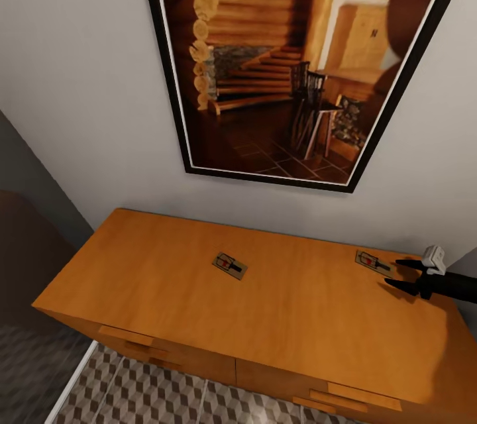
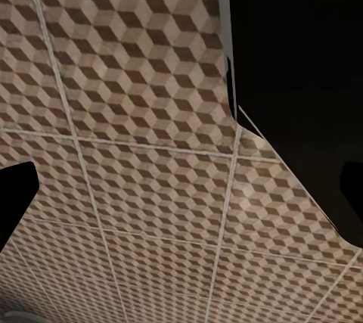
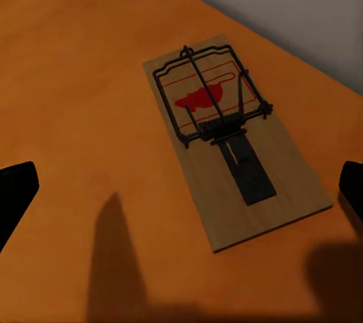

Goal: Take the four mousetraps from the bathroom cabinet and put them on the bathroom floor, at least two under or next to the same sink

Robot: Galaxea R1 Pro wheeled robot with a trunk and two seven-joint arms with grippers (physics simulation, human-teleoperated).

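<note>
Two mousetraps lie flat on the orange-brown cabinet [image 1: 165, 278]. One mousetrap [image 1: 230, 265] is near the middle of the top. The other mousetrap [image 1: 373, 261] [image 3: 231, 134] is toward the right end, a tan board with a dark wire bar and a red mark. My right gripper [image 1: 402, 273] hovers open just right of it, fingers pointing at it and not touching; its dark fingertips [image 3: 15, 194] flank the trap in the right wrist view. My left gripper [image 2: 181, 202] hangs open over the cube-patterned bathroom floor [image 2: 136, 149], holding nothing.
A large black-framed picture [image 1: 285, 59] of a log cabin interior hangs on the pale wall behind the cabinet. Cabinet drawer handles [image 1: 126, 336] face me. Patterned floor tiles [image 1: 132, 391] lie in front. A dark shape [image 2: 302, 73] borders the floor in the left wrist view.
</note>
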